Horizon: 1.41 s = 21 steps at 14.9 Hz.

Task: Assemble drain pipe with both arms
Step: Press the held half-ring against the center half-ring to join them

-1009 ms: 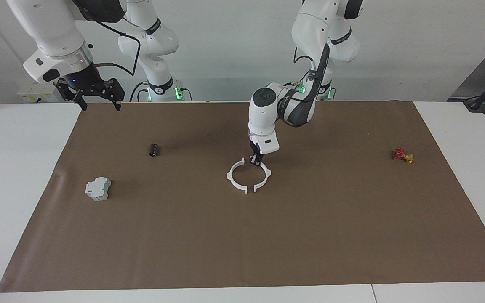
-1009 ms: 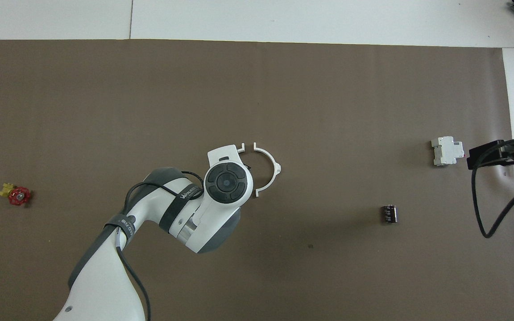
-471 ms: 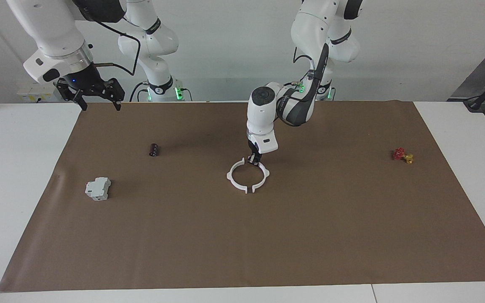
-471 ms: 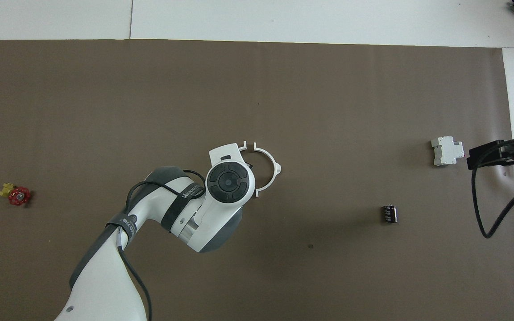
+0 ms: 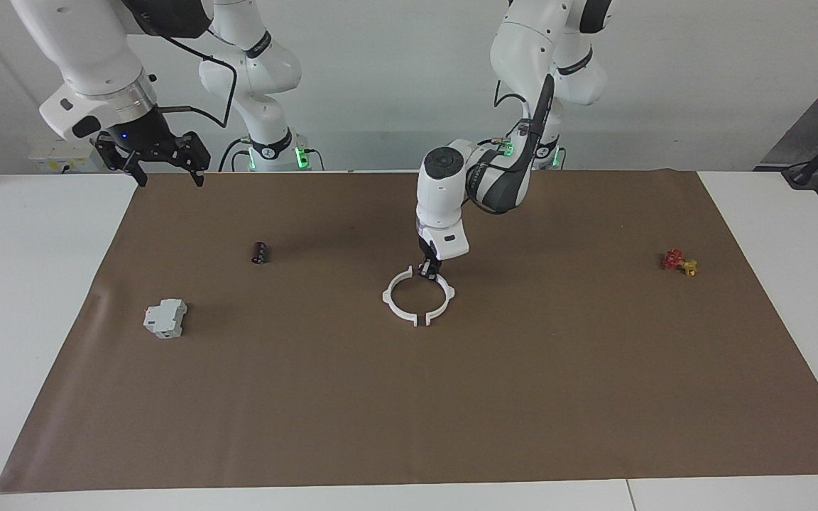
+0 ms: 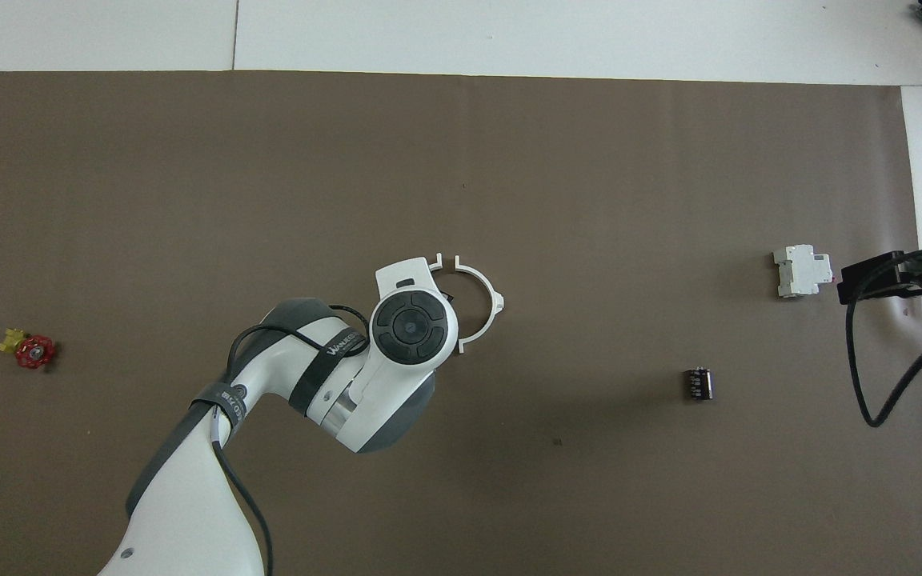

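In the facing view, the two thin white plastic half-ring arcs of the drain pipe (image 5: 419, 297) now lie closer together than a second ago: the arc toward the left arm's end has slid inward, so only narrow gaps show where the tabbed ends meet, and the ring sits in the middle of the brown paper mat (image 5: 451, 426). The left gripper (image 5: 429, 270) is down at the ring's robot-side edge with its fingertips pinched together on that arc's end, as before. The right gripper (image 5: 152, 157) waits in the air over the mat's edge at the right arm's end, its fingers spread wide and holding nothing, unchanged. A small black cylinder (image 5: 260, 252) and a grey-white boxy block (image 5: 165, 318) lie well apart from the ring toward the right arm's end; a small red and yellow valve piece (image 5: 679, 262) lies toward the left arm's end. In the overhead view, the left arm's white wrist (image 6: 409, 320) covers one arc, leaving the other arc (image 6: 481, 302) visible, the farther gap between the tabs narrower than earlier. Nothing lies between the ring and the cylinder (image 6: 698, 383), block (image 6: 802, 271) or valve piece (image 6: 29, 350).
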Available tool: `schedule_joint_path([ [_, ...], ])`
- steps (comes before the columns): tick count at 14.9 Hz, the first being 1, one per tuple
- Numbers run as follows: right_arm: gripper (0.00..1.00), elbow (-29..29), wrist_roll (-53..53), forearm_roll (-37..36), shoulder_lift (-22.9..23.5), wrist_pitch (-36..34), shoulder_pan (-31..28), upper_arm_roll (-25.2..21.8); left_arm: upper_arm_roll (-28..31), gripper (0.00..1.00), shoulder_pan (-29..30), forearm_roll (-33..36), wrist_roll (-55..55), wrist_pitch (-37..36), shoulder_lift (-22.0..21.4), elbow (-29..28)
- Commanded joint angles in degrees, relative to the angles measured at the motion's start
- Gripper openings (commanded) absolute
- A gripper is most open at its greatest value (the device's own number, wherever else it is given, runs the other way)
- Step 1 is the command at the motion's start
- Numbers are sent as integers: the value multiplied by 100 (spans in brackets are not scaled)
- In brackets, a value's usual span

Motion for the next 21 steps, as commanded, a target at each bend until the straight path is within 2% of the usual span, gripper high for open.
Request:
schedule_joint_path([
  [1, 100, -44, -171, 127, -86, -44, -116, 55, 72, 0, -91, 139, -136, 39, 88, 99],
  [9, 100, -44, -171, 127, -86, -44, -116, 55, 72, 0, -126, 139, -162, -391, 211, 433],
  [21, 100, -44, -171, 118, -86, -44, -116, 55, 80, 0, -144, 156, -532, -277, 246, 381],
])
